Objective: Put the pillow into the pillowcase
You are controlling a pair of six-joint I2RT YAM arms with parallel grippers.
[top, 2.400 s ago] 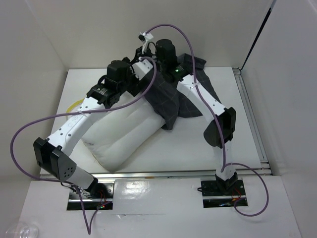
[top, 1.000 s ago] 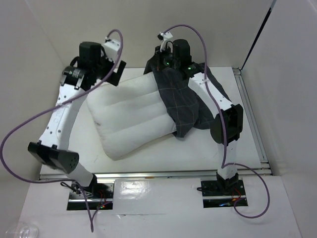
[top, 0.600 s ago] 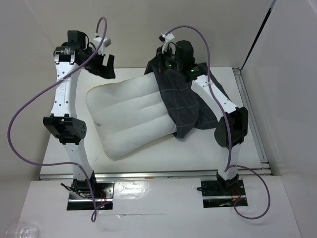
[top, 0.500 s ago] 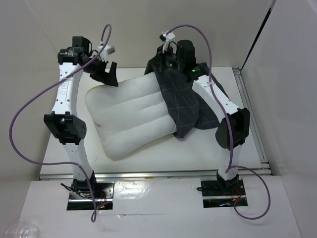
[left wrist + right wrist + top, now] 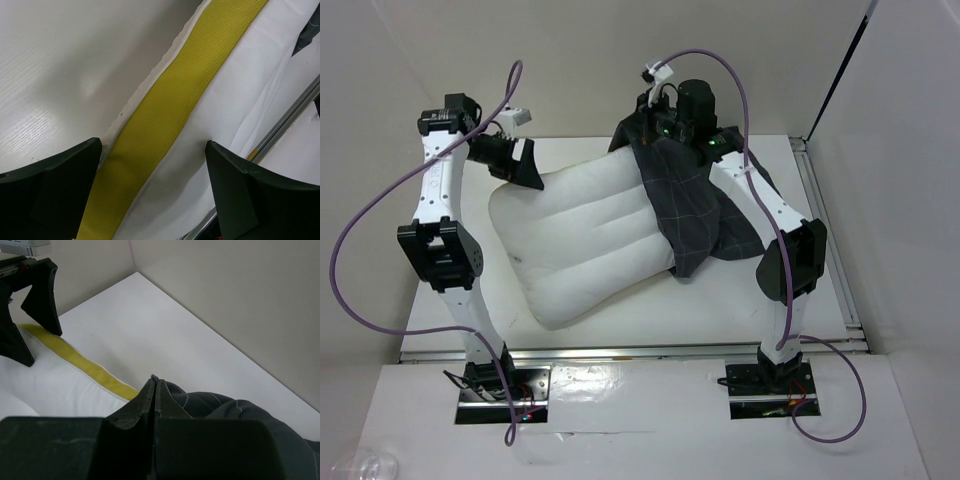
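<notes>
one pillow [image 5: 585, 235], edge apparently within left claw [image 5: 523, 172]

The white table [image 5: 720, 300] carries the pillow [image 5: 580, 240] (right end under the draped pillowcase [image 5: 688, 212]).

Pillow [image 5: 585, 240] is lying across the table [image 5: 720, 300] middle, right end sitting inside the pillowcase [image 5: 690, 215]. Pillowcase is spreading toward the far right corner.
</notes>
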